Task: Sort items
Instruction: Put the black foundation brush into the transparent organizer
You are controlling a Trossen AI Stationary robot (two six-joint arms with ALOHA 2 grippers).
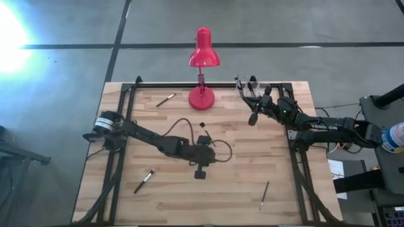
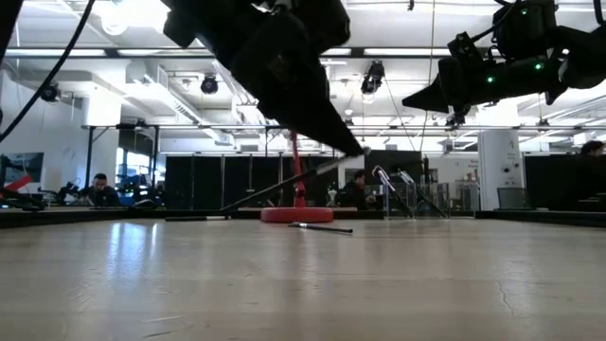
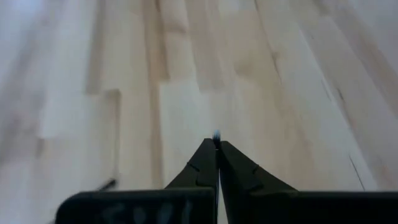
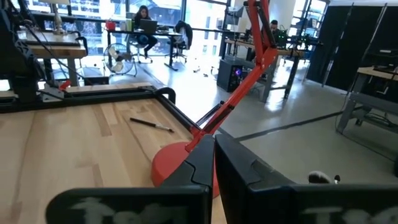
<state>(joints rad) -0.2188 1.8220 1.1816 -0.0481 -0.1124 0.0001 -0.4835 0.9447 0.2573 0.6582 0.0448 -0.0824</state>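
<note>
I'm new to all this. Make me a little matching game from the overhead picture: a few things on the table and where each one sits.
Things:
1. red lamp
2. left gripper
3. right gripper
4. brush with pale tip

Places:
A. near the table's middle
B. front left of the table
C. back edge, centre
D. back right, beside the lamp

Pairs: 1-C, 2-A, 3-D, 4-B

Left claw (image 1: pixel 200 173) hangs over bare table (image 1: pixel 252 170); a black cable loops around it, the nearest brush (image 1: pixel 144 181) lying close behind it, toward the lamp. Right claw (image 1: pixel 252 118) has the red lamp (image 1: pixel 202 98) near it, base and slanted stem blocking passage inward; a clear holder (image 1: pixel 246 84) stands close beyond it.
</note>
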